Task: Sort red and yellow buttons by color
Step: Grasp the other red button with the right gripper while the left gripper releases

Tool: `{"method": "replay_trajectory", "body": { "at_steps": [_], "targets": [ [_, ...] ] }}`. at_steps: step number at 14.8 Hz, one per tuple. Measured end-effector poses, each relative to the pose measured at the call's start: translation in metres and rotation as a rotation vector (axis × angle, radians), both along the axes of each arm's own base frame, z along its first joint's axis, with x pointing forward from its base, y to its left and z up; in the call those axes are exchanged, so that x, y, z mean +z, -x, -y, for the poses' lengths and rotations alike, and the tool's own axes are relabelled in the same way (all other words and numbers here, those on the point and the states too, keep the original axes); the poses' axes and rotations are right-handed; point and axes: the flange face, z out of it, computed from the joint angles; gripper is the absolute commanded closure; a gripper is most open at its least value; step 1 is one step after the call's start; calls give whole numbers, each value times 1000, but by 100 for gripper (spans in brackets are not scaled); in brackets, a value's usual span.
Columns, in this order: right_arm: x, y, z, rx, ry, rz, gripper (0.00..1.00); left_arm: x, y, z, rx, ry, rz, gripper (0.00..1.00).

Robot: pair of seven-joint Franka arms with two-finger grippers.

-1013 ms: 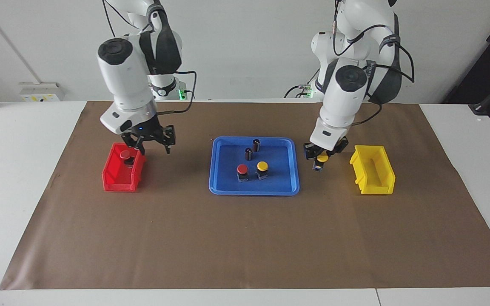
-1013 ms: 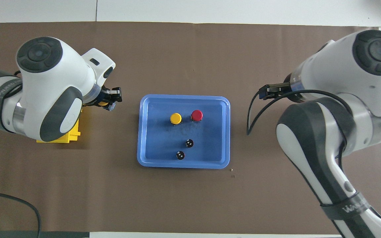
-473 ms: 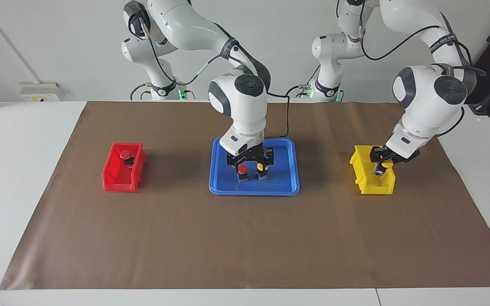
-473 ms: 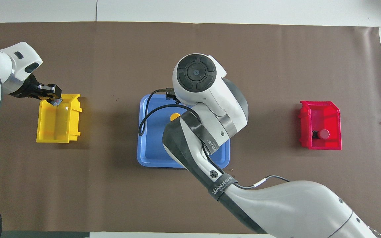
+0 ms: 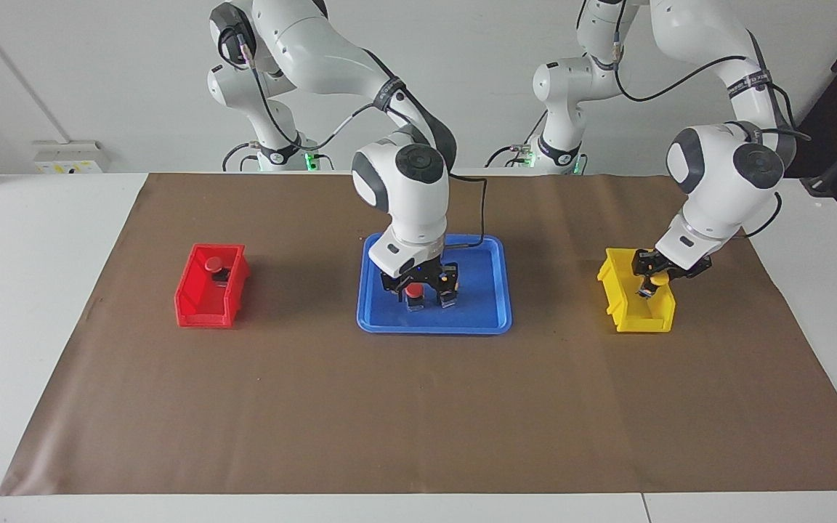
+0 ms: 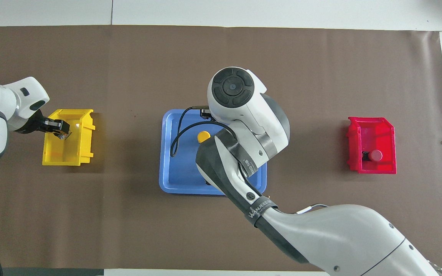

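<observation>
Left gripper (image 5: 652, 278), clamped on a yellow-capped push-button (image 5: 655, 277), hangs over the yellow plastic bin (image 5: 625, 319) for release, while the right gripper (image 5: 419, 290), whose grip I cannot tell, descends toward the red-capped push-button (image 5: 413, 293) at the blue tray's (image 5: 491, 319) 6 o'clock, next needing closure and lift.

A dark strap (image 6: 258, 210) on the right arm reads "WANJEED"; nothing else is legible.

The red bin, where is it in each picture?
Facing view: the red bin sits at the picture's left, on the brown paper, a red button inside.
Overhead view: the red bin sits at the picture's right.
Shared landmark: the blue tray mid-table.
</observation>
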Motion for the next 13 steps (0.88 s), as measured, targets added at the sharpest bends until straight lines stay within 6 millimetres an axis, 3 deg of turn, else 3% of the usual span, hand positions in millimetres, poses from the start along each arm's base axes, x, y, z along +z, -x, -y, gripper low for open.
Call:
{"method": "replay_trajectory", "body": {
  "at_steps": [5,11,12,13],
  "targets": [
    [-14,11,6,5,0,0,33,-36,32,-12,-6,2,25,92],
    [-28,24,7,15,-3,2,35,-46,43,-9,-15,2,6,91],
    [-29,25,7,17,-3,1,35,-46,43,-8,-15,2,4,84],
    [-28,26,6,18,-3,1,37,-47,44,-8,-15,2,2,67]
  ]
}}
